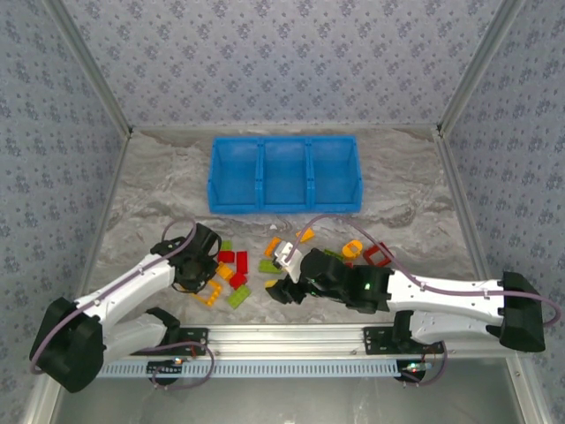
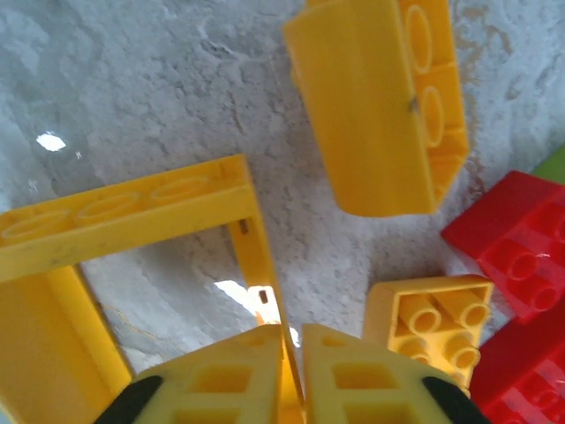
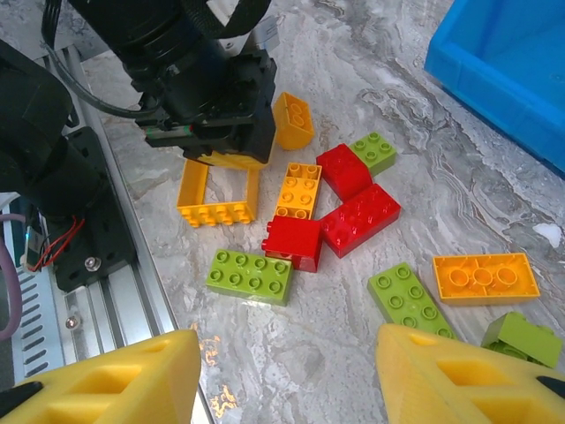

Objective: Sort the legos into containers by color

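Top looks down; wrists close (left seemingly closest), sharing legos.

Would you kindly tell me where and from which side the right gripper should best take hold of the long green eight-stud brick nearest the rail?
I'd take the green brick across its two long side walls, near mid-length, coming straight down. It lies flat, studs up, with bare table along both long sides; a red brick crowds its far right corner, so avoid that end.

Bin at the table's far middle, legos strewn in front — well apart from it
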`<state>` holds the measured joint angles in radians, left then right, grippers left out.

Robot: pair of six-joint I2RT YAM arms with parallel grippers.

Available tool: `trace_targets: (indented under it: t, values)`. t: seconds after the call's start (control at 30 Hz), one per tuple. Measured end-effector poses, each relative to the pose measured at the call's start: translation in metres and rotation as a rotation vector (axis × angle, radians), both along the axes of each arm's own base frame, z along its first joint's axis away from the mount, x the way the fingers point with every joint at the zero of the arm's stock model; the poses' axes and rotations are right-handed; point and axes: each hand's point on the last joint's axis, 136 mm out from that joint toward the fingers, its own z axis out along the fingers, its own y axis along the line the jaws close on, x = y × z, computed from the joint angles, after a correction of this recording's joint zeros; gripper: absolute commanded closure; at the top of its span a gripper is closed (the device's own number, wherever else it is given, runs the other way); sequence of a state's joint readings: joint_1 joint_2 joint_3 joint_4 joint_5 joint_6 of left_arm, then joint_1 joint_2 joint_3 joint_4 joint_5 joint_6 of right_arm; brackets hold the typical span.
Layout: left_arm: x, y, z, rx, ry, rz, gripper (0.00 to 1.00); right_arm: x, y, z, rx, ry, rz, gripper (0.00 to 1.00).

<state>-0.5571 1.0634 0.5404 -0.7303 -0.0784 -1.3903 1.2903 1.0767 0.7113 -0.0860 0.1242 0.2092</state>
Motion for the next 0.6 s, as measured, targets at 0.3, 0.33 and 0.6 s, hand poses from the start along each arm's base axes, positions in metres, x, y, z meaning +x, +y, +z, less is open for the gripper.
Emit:
trace_targets:
  t: [0.3,0.33,0.6]
  values:
    - [0.0,0.007,0.004,0.002,-0.05,0.034,1.0,0.004,0.001,0.001,0.007,-0.008,-0.017,0.46]
    - [0.0,0.009,0.006,0.006,-0.058,0.035,1.0,0.004,0.002,0.002,0.008,-0.009,-0.018,0.46]
    - [0.014,0.014,0.083,0.059,-0.207,-0.05,1.0,0.015,0.003,0.02,0.037,-0.046,-0.071,0.45]
